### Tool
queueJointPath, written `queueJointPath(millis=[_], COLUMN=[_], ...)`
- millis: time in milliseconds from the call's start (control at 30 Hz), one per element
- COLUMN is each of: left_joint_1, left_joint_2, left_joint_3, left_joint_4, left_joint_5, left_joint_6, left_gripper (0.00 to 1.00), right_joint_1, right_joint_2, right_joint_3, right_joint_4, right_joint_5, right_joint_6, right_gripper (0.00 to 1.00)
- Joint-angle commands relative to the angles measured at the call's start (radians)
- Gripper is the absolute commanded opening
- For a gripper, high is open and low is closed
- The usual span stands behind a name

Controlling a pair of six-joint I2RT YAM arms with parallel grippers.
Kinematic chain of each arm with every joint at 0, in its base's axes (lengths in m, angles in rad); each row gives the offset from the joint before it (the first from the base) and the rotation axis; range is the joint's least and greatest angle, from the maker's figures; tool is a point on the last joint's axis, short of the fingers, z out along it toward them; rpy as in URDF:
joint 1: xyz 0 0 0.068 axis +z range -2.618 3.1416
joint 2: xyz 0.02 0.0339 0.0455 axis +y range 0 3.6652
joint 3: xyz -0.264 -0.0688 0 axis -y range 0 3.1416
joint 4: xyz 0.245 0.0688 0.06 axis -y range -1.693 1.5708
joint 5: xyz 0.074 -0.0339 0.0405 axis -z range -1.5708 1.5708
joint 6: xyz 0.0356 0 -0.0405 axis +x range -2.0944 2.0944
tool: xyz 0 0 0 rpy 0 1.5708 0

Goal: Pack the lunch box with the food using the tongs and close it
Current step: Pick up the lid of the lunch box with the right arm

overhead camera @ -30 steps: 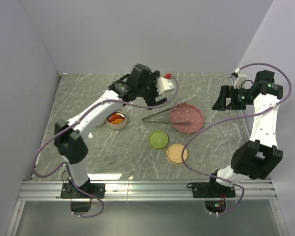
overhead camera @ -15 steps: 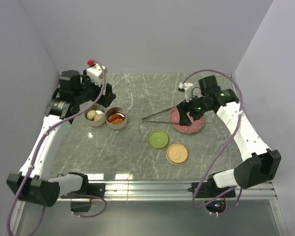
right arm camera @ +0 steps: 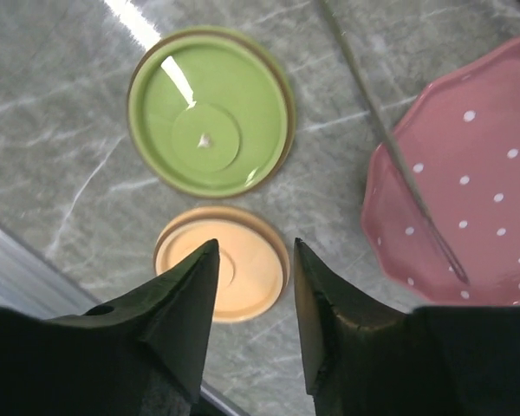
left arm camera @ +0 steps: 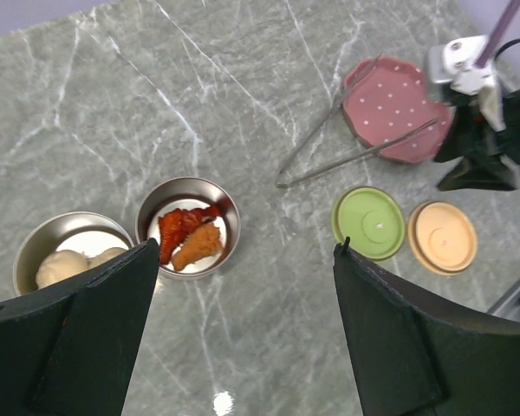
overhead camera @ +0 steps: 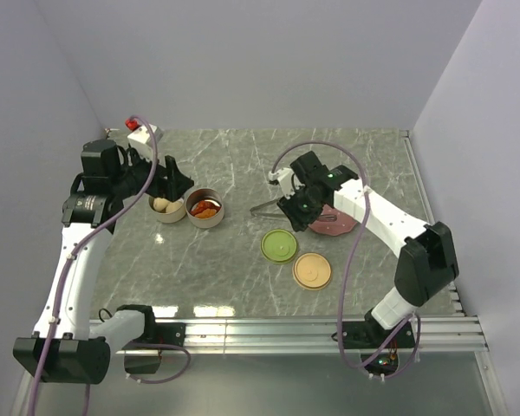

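Observation:
The lunch box stands as two round steel tins at the left. One tin (overhead camera: 205, 208) (left arm camera: 189, 227) holds red-orange chunks of food. The other tin (overhead camera: 163, 206) (left arm camera: 65, 256) holds pale beige balls. The silver tongs (overhead camera: 263, 208) (left arm camera: 347, 143) lie with their arms resting on the pink dotted plate (overhead camera: 336, 222) (left arm camera: 399, 108), the joined end pointing left. My left gripper (overhead camera: 173, 182) (left arm camera: 250, 245) hangs wide open above the tins, holding nothing. My right gripper (overhead camera: 286, 208) (right arm camera: 256, 244) hovers near the green and orange lids. Its jaws stand narrowly apart with nothing between them.
A green lid (overhead camera: 277, 245) (right arm camera: 210, 111) and an orange lid (overhead camera: 312, 270) (right arm camera: 234, 269) lie side by side in front of the plate. One tong arm (right arm camera: 390, 147) crosses onto the plate's rim (right arm camera: 468, 208). Grey walls enclose the marble table on three sides.
The left arm swung from the table's middle to the far left, above the tins. The right arm came in from the right edge over the plate to the tongs, its jaws narrowing.

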Motion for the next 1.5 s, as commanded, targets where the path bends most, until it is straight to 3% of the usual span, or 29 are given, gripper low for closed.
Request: queueJointPath(millis=[0,1033,1233,1467], left_joint_1=[0.022,0.074,0.073,0.074], left_joint_2=[-0.029,-0.055,-0.053,-0.041], left_joint_3=[-0.006,-0.103,-0.109,-0.08], left_joint_4=[0.046,0.129,0.14,0.095], left_joint_5=[0.073,0.123,0.141,0.159], left_joint_6=[-0.074,-0.114,-0.114,-0.072], left_gripper=[0.87,0.88,0.87,0.9], right_joint_1=[0.02,0.061,0.06,0.063], right_joint_2=[0.038,0.285,0.291,0.204], right_joint_3=[-0.001,-0.107,-0.133,-0.101], right_joint_4=[0.108,0.309,0.321,0.261], right_joint_5=[0.079,0.128,0.126,0.039], right_joint_6=[0.052,0.077,0.077,0.08], right_gripper=[0.47,0.38,0.28,0.0])
